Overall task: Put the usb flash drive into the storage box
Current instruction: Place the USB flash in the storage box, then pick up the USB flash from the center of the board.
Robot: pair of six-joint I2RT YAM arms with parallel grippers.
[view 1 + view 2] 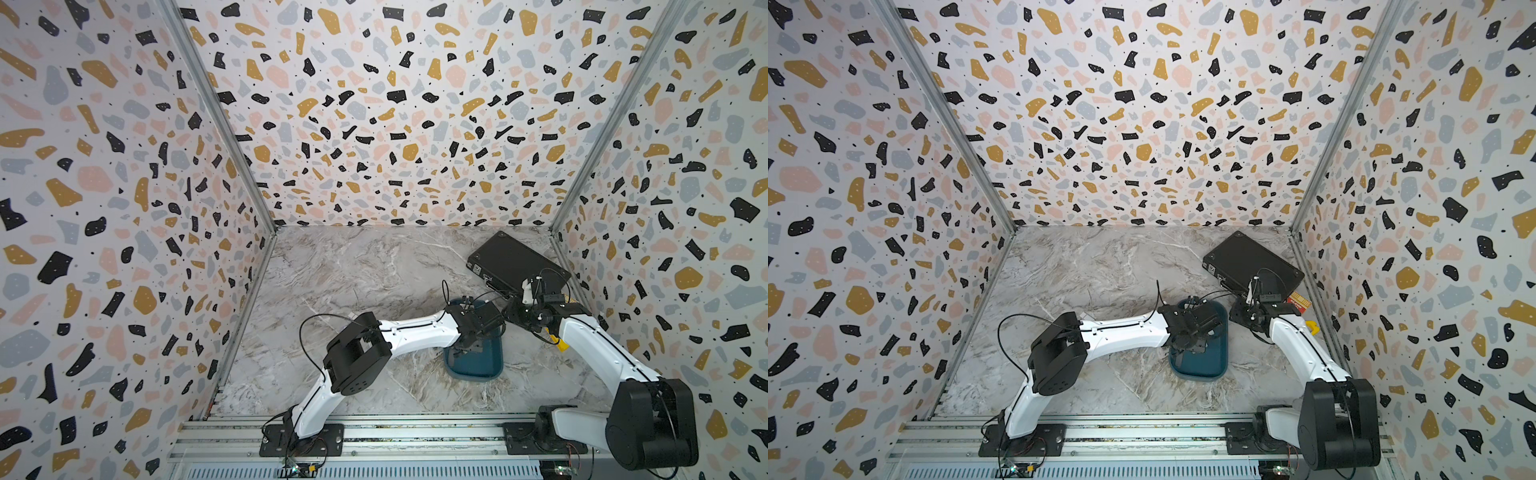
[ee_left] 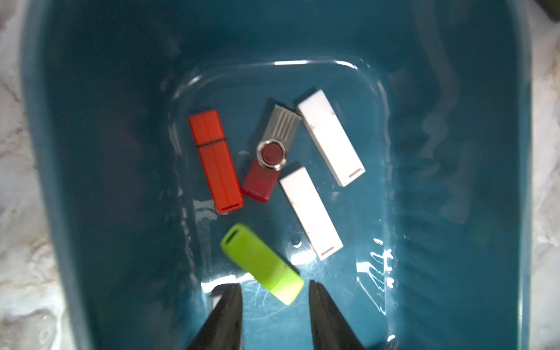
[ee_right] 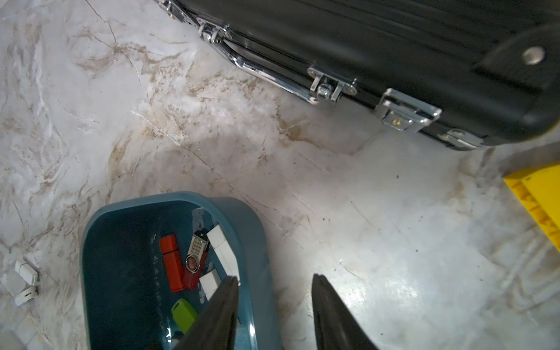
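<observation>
The storage box (image 2: 91, 151) is a dark teal tray, seen in both top views (image 1: 478, 372) (image 1: 1200, 370). Inside lie several usb flash drives: an orange one (image 2: 215, 160), a red swivel one (image 2: 266, 157), two white ones (image 2: 330, 136) (image 2: 310, 212) and a lime green one (image 2: 260, 262). The green drive is blurred and sits just past my left gripper (image 2: 275, 291), which is open inside the box with nothing between its fingers. My right gripper (image 3: 274, 281) is open and empty, hovering over the box's rim (image 3: 260, 242) and the table beside it.
A black hard briefcase (image 3: 363, 45) with metal latches lies at the back right (image 1: 515, 264). A white flash drive (image 3: 27, 281) rests on the marble table outside the box. A yellow object (image 3: 539, 197) sits near the right wall. Patterned walls enclose three sides.
</observation>
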